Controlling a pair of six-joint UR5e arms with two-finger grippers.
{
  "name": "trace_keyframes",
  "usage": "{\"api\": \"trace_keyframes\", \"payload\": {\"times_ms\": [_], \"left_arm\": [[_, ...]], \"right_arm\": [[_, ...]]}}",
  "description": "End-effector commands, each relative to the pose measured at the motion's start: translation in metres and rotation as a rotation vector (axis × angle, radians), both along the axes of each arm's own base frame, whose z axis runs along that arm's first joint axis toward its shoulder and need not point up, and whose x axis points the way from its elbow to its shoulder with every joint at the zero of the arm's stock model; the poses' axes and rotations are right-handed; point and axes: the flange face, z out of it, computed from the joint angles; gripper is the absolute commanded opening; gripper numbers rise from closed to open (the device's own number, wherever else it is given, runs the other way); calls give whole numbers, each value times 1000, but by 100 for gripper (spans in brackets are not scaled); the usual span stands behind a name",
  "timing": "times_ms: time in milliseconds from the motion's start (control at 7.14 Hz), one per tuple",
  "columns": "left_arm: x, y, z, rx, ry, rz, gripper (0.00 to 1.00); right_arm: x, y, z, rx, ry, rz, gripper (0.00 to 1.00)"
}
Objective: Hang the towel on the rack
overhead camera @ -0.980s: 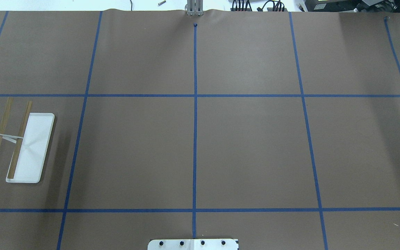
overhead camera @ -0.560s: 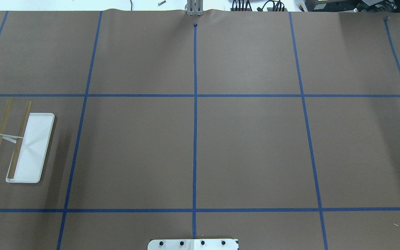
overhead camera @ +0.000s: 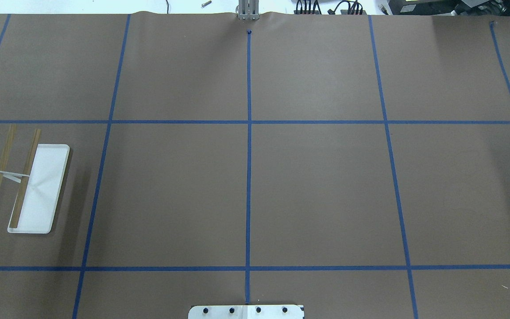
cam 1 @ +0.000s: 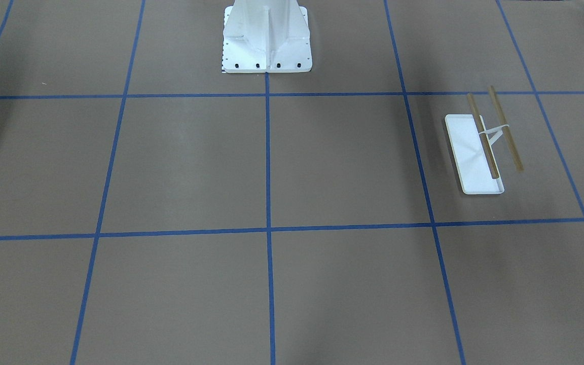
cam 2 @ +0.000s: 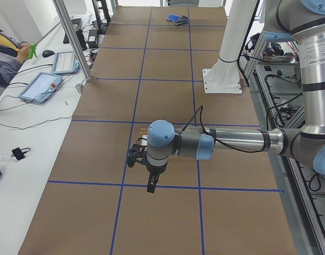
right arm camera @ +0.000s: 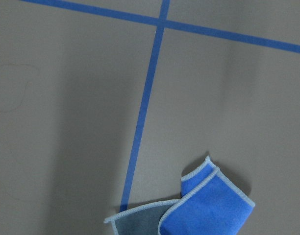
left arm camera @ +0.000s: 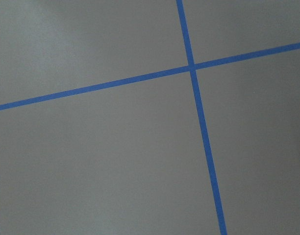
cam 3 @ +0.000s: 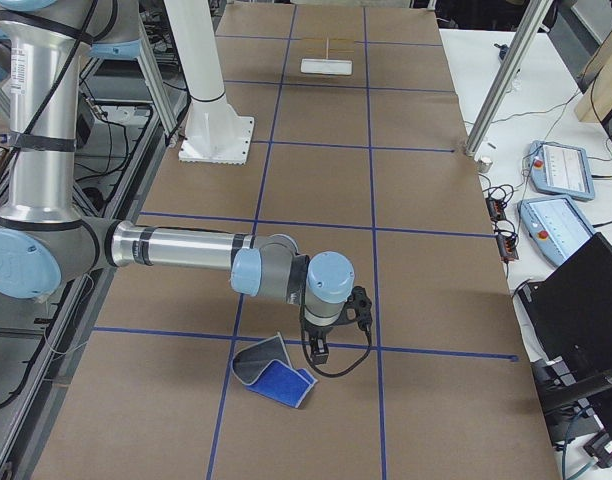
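Since the towel (right arm camera: 209, 208), low in the frame, looks soft and floppy, pinch its curled corner; left gripper (cam 2: 151, 185) and right gripper (cam 3: 315, 350): I cannot tell if their fingers are apart.

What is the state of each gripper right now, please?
Left gripper: cannot be told; it shows only in a side view.
Right gripper: cannot be told; the towel lies on the table near it.

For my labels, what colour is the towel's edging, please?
Pale grey, on the blue towel; the right wrist view shows it best.
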Motion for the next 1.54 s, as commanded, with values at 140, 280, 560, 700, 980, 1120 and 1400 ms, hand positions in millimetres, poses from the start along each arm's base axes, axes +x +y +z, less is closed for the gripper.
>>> {"api": "trace_keyframes", "payload": {"times_ms": [140, 280, 560, 700, 980, 1120, 1400], "left_arm": [[4, 1, 0, -7, 60, 6, 98], [4, 1, 0, -8, 60, 6, 98], [4, 0, -5, 3, 62, 4, 98], [4, 0, -7, 6, 63, 4, 98], [4, -1, -14, 20, 61, 3, 98], [4, -2, -17, 27, 61, 5, 98], [3, -2, -20, 32, 61, 3, 98]], "right_arm": [[-3, 13, 76, -15, 4, -10, 100], [-3, -9, 114, -23, -4, -2, 98], [-10, -32, 149, -135, -124, 41, 98], [-12, -25, 151, -186, -167, 86, 98], [-14, 6, 180, -253, -191, 92, 98], [-13, 16, 187, -255, -179, 83, 93], [-11, 10, 186, -246, -141, 73, 85]]}}
